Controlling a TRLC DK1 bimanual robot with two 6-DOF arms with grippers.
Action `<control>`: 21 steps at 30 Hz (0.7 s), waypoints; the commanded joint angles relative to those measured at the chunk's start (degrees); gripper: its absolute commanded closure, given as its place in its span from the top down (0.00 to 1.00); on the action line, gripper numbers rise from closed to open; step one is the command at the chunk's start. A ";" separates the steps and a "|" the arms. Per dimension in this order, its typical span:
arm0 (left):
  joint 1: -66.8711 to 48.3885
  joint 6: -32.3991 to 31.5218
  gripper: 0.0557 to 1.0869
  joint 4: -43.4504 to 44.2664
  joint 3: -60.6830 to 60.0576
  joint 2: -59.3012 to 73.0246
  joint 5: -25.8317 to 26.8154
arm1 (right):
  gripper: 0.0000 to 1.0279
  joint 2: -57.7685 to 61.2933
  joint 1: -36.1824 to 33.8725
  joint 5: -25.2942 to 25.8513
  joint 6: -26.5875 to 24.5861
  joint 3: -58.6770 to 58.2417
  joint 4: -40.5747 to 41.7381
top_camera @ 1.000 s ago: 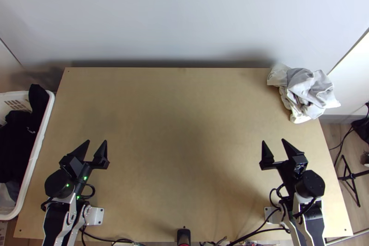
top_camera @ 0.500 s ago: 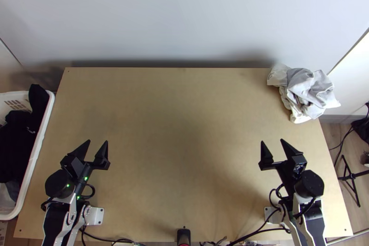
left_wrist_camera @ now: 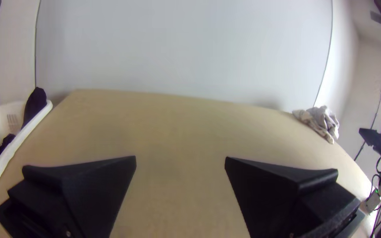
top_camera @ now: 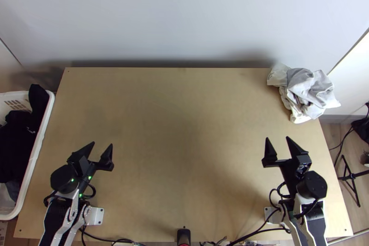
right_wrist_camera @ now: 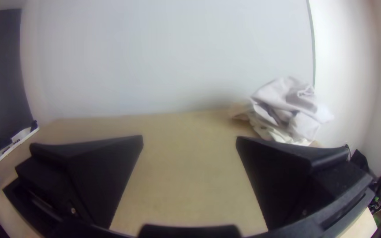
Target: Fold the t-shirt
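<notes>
The heap of cloth (top_camera: 308, 90) lies at the surface's (top_camera: 184, 126) far right corner, overhanging its edge. Behind the surface stands the wall (top_camera: 184, 15). Along the left edge sits the laundry basket (top_camera: 38, 147), with clothes (top_camera: 16, 142) in it. The left end effector (top_camera: 102, 144) is above the near left part, the right end effector (top_camera: 277, 138) above the near right, before the heap of cloth.

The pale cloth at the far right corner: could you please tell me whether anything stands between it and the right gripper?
Nothing visible stands between the right gripper and the bunched pale cloth; the wooden table runs from one to the other.
</notes>
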 commanded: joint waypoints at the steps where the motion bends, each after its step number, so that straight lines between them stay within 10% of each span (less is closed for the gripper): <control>1: 0.72 1.90 0.95 1.40 6.57 11.06 -0.11 | 0.95 6.63 -0.23 0.72 -2.38 5.23 0.25; 21: 5.55 -3.38 0.95 -14.24 39.35 35.49 0.33 | 0.95 46.27 3.99 4.85 -1.50 44.87 -5.29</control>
